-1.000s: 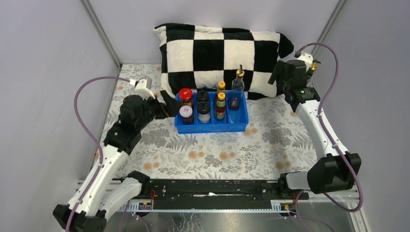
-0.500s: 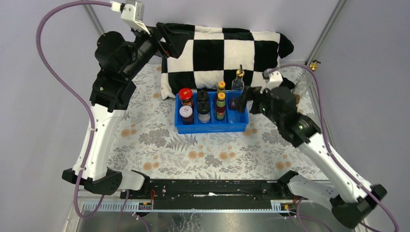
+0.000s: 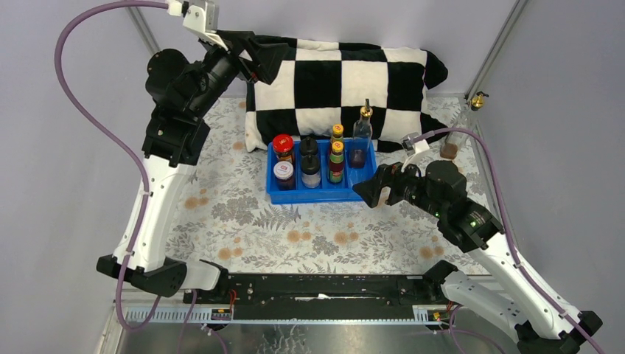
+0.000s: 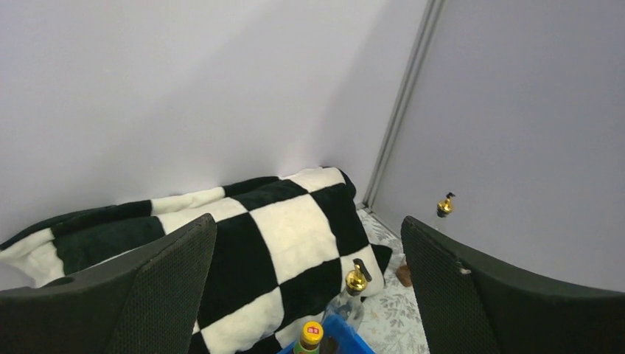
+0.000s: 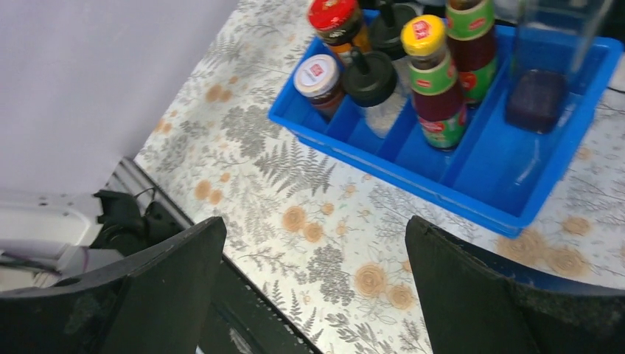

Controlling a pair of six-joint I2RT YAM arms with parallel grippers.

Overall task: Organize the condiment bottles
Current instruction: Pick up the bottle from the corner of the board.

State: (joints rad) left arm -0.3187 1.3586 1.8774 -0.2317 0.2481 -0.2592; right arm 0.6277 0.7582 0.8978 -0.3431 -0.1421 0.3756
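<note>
Top external view: both grippers gape wide and carry nothing; seven containers sit racked, one stands outside.

The blue tray holds the red-lidded jar, white-lidded jar, two black-capped jars, two yellow-capped bottles and one gold-spouted bottle. The other gold-spouted bottle stands far right by the wall. The left gripper hovers high before the checkered pillow, and the right gripper is just beside the tray's near right corner.

A blue tray sits on the floral table cover, just in front of a checkered pillow.
</note>
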